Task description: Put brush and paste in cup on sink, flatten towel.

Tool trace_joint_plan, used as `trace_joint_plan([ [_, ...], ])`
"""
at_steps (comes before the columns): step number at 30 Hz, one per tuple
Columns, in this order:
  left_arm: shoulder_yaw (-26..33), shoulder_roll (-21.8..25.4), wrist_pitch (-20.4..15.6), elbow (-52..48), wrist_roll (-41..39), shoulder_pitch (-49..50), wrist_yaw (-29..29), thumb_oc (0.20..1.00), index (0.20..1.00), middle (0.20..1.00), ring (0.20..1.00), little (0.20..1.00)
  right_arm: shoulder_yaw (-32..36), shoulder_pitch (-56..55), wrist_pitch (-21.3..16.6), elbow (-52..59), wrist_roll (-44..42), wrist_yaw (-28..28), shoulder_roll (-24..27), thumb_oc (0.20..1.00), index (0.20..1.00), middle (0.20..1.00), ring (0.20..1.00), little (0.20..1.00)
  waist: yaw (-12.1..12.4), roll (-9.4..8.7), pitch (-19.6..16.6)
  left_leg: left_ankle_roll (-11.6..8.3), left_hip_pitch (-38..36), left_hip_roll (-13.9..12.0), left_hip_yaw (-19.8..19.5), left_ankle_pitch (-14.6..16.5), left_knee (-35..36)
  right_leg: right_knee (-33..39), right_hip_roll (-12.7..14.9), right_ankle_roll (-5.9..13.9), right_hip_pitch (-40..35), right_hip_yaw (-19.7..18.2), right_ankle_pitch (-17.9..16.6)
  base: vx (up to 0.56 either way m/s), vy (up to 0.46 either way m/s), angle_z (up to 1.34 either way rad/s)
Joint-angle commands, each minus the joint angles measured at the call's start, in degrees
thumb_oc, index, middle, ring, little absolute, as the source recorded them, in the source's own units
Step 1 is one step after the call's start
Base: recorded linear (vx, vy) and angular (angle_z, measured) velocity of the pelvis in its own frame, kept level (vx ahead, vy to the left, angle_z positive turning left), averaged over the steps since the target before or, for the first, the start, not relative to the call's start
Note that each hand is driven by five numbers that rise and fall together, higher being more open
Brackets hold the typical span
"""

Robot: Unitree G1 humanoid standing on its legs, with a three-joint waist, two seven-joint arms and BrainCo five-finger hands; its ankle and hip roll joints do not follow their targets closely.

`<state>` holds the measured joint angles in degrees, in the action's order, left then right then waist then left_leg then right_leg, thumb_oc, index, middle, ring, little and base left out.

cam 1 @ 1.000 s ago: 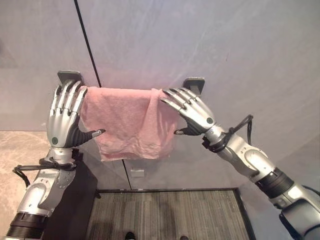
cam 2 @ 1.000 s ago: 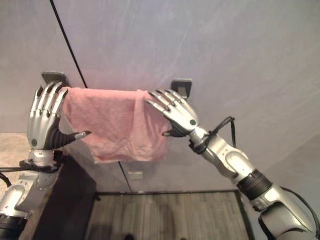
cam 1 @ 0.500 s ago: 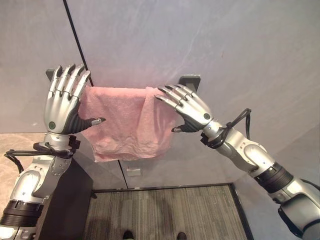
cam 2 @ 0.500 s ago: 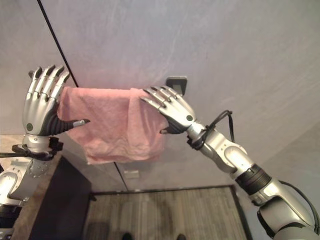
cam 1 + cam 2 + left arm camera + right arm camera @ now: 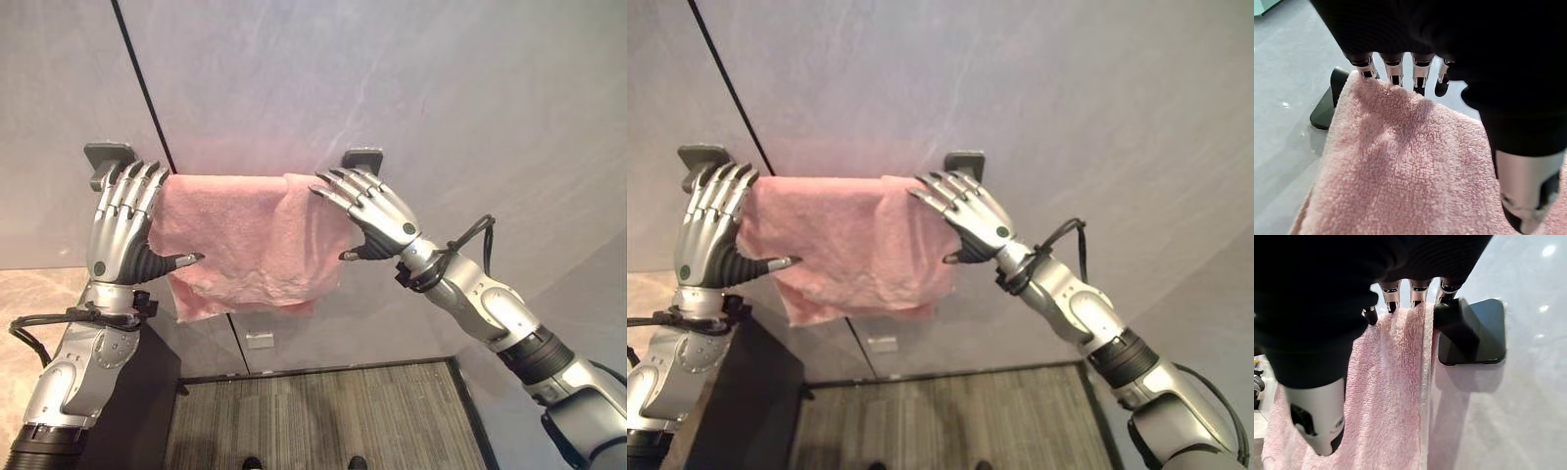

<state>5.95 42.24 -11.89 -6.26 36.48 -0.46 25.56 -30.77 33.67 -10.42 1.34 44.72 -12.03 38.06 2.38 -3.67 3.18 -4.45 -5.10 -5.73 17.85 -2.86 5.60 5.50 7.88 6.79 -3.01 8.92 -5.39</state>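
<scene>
No writing can be read anywhere. At the left, a dark wall bracket point(image 5: 106, 155) sits just above the left hand point(image 5: 120, 235), whose fingers are straight and spread, laid against the left end of the pink towel point(image 5: 245, 240) with the thumb jutting out in front of the cloth. The towel hangs over a rail that it hides, bunched and folded double toward its right end, its lower edge uneven. There the right hand point(image 5: 380, 213) rests extended fingers over the fold, beside the right bracket point(image 5: 363, 159). Behind is a grey wall point(image 5: 441, 88); below, striped flooring point(image 5: 323, 416).
</scene>
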Motion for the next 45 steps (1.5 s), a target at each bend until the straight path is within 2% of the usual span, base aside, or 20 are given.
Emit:
trace_joint_plan([
  [1, 1.0, 0.1, 3.8, 5.7, -2.0, 0.5, -2.9, 1.0, 1.0, 1.0, 1.0, 1.0, 2.9, -1.2, 2.7, -1.6, -2.3, 0.4, 0.2, 1.0, 1.0, 1.0, 1.0, 1.0, -0.1, -0.22, -1.0, 0.34, -2.7, 0.3, -1.6, 3.8, -0.6, -0.8, 5.0, 4.33, -1.8, 0.9, -1.9, 0.02, 0.011, -0.18],
  [11, 1.3, -1.3, 4.9, 9.1, -2.0, 1.0, -3.5, 1.0, 1.0, 1.0, 1.0, 1.0, 8.9, -6.8, 4.9, -4.2, -4.7, -0.1, 1.4, 1.0, 1.0, 1.0, 1.0, 1.0, -1.2, 0.25, -1.5, 0.18, -4.3, -0.1, -0.1, 4.2, -0.6, -0.7, 4.5, 4.25, -1.9, -0.5, -1.9, 0.0, 0.004, -0.09],
  [19, 1.0, -3.0, 4.7, 9.9, -2.4, 0.8, -1.9, 1.0, 1.0, 1.0, 1.0, 1.0, 10.3, -7.6, 4.3, -2.0, -5.8, -1.2, 0.6, 1.0, 1.0, 1.0, 1.0, 1.0, -1.2, 0.4, -1.6, 0.03, -4.6, -0.4, 0.4, 4.1, -0.6, -0.6, 4.2, 4.16, -1.7, -0.8, -2.0, -0.02, -0.006, -0.05],
  [21, 0.2, -4.1, 4.4, 10.9, -3.9, -0.2, -0.5, 1.0, 1.0, 1.0, 1.0, 1.0, 10.6, -7.7, 3.9, -1.5, -8.3, -2.1, -0.5, 1.0, 1.0, 1.0, 1.0, 1.0, -1.2, 0.39, -1.8, -0.05, -4.5, -0.6, 0.4, 4.0, -0.6, -0.6, 4.1, 4.23, -1.8, -0.7, -2.0, -0.03, -0.013, -0.03],
  [27, -2.5, -5.1, 3.6, 13.3, -6.1, -3.7, 2.3, 1.0, 1.0, 1.0, 1.0, 1.0, 10.1, -6.6, 3.5, -1.0, -9.7, -3.7, -1.0, 1.0, 1.0, 1.0, 1.0, 1.0, -1.5, 0.35, -2.3, -0.31, -4.3, -0.9, 0.3, 3.7, -0.6, -0.6, 3.9, 4.13, -1.9, -0.4, -1.9, 0.0, 0.0, 0.0],
  [32, -5.0, -6.7, 1.2, 13.9, -10.2, -8.2, 5.2, 1.0, 1.0, 1.0, 1.0, 1.0, 8.4, -5.8, 2.7, -2.3, -11.6, -4.4, -2.2, 1.0, 1.0, 1.0, 1.0, 1.0, -2.0, 0.33, -2.8, -0.46, -4.4, -1.1, 0.2, 3.5, -0.6, -0.7, 3.7, 4.0, -2.1, -0.3, -1.9, 0.0, 0.0, 0.0],
  [38, -9.6, -5.2, 0.4, 12.0, -8.6, -17.6, 9.1, 1.0, 1.0, 1.0, 1.0, 1.0, 3.9, -4.1, 1.2, -3.9, -14.6, -3.1, -4.5, 1.0, 1.0, 1.0, 1.0, 1.0, -3.0, 0.5, -3.2, -0.72, -4.4, -1.3, 0.0, 3.3, -0.6, -0.8, 3.6, 3.98, -2.3, 0.0, -1.9, 0.0, 0.0, 0.0],
  [41, -9.9, -4.6, 0.1, 9.1, -7.8, -20.7, 11.1, 1.0, 1.0, 1.0, 1.0, 1.0, 2.8, -4.0, 0.7, -4.2, -15.8, -3.0, -5.3, 1.0, 1.0, 1.0, 1.0, 1.0, -3.5, 0.67, -3.2, -0.76, -4.2, -1.3, 0.0, 3.1, -0.6, -0.8, 3.7, 4.02, -2.1, 0.0, -2.0, 0.0, 0.0, 0.0],
  [43, -8.3, -5.6, -1.1, 4.7, -9.6, -20.7, 11.4, 1.0, 1.0, 1.0, 1.0, 1.0, 3.6, -5.7, -0.1, -3.5, -20.6, -2.6, -6.4, 1.0, 1.0, 1.0, 1.0, 1.0, -3.5, 0.7, -2.9, -0.76, -4.0, -1.3, 0.0, 3.0, -0.6, -0.8, 3.7, 4.07, -1.9, -0.1, -2.2, -0.02, -0.009, -0.01],
  [45, -6.9, -9.6, -3.8, 1.0, -20.3, -18.9, 9.1, 1.0, 1.0, 1.0, 1.0, 1.0, 4.8, -9.9, -0.8, -3.8, -36.9, 1.2, -9.4, 1.0, 1.0, 1.0, 1.0, 1.0, -3.5, 0.7, -2.4, -0.66, -3.7, -1.2, -0.3, 2.7, -0.6, -0.8, 3.8, 3.99, -1.8, 0.0, -2.3, -0.04, -0.018, -0.01],
])
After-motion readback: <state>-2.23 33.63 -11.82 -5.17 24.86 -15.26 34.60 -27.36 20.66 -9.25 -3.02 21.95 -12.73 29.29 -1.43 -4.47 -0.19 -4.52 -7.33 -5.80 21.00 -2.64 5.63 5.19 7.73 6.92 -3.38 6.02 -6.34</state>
